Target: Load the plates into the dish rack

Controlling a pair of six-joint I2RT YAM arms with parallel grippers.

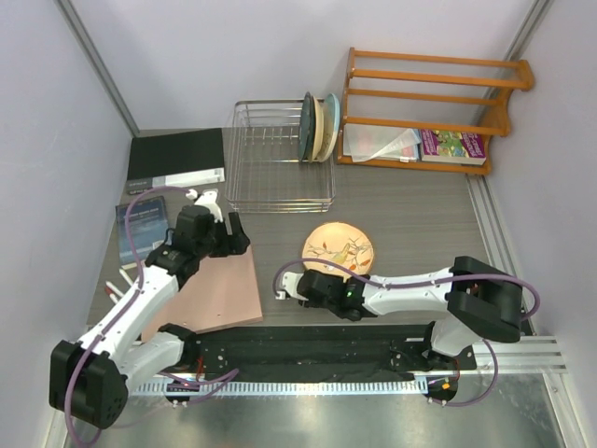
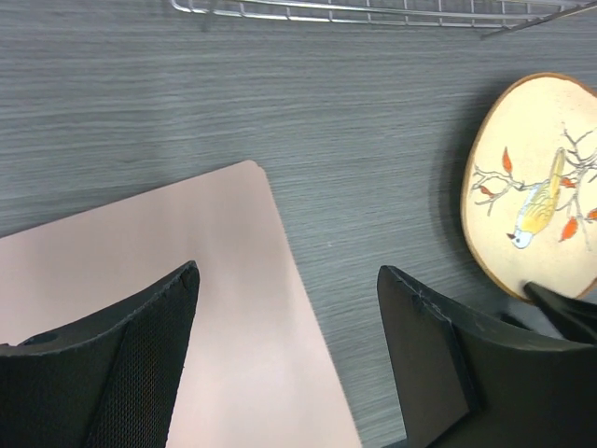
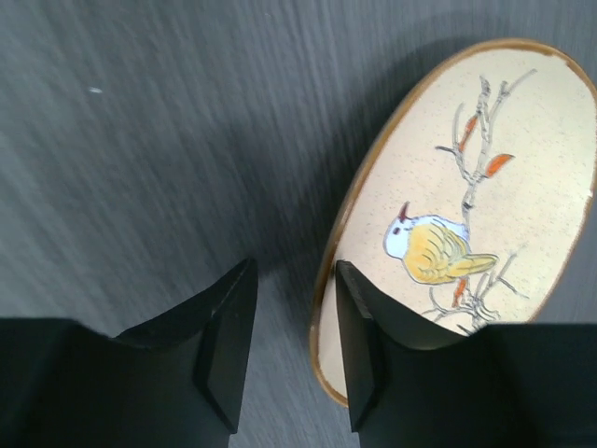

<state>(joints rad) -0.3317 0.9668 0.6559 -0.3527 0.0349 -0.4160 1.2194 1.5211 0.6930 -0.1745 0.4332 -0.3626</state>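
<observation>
I logged the dish rack (image 1: 280,163) at 12 o'clock on the table (image 1: 420,215), with three plates (image 1: 317,128) upright in its right end. A fourth plate (image 1: 339,248) lay flat at the rack's 5 o'clock, and a shelf (image 1: 429,103) stood at its 3 o'clock.

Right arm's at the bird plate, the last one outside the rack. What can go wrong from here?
1. The bird plate lies flat on the table, and the right end effector has its open jaws straddling only the near rim. A pinch there could slip or shove the plate.
2. In the dish rack, three plates stand upright at the right end. Slotting a fourth beside them might knock them.
</observation>
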